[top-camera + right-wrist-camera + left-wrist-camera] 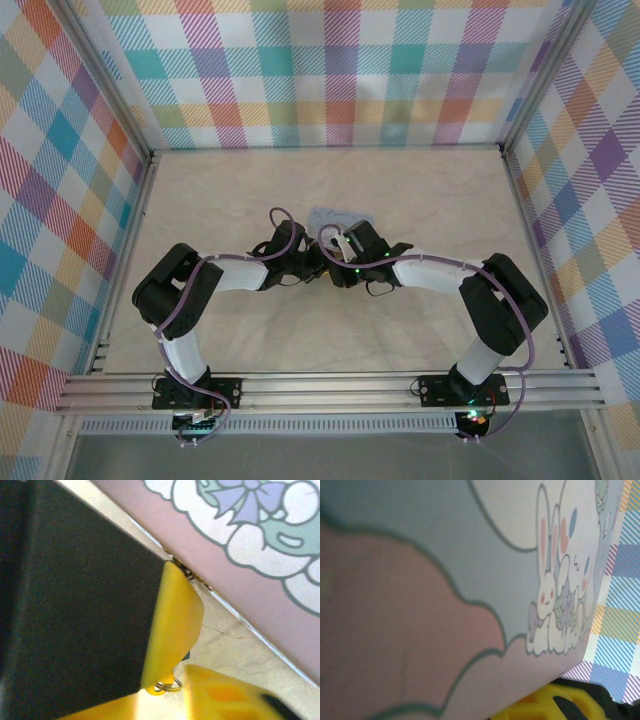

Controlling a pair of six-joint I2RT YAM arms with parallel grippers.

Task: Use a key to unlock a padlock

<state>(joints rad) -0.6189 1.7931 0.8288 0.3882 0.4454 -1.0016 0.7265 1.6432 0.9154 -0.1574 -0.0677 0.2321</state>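
Observation:
The pastel box with the cartoon rabbit (pixel 470 555) lies very close in front of the left wrist camera, with one yellow fingertip (pixel 560 705) below its edge. From above, my left gripper (pixel 305 258) and right gripper (pixel 345 255) meet just in front of the box (pixel 340 216). My left gripper has its yellow fingers (pixel 175 625) almost together on the key (pixel 186 655), a dark sliver mostly hidden, with its small ring (pixel 169 685) hanging out. A tiny dark bit (pixel 184 571) sits at the box's (pixel 240 570) edge; I cannot tell if it is the padlock.
The pale marbled tabletop (pixel 420 190) is walled in by plaid panels (pixel 330 70) at the back and on both sides. An aluminium rail (pixel 330 385) carries the arm bases along the near edge.

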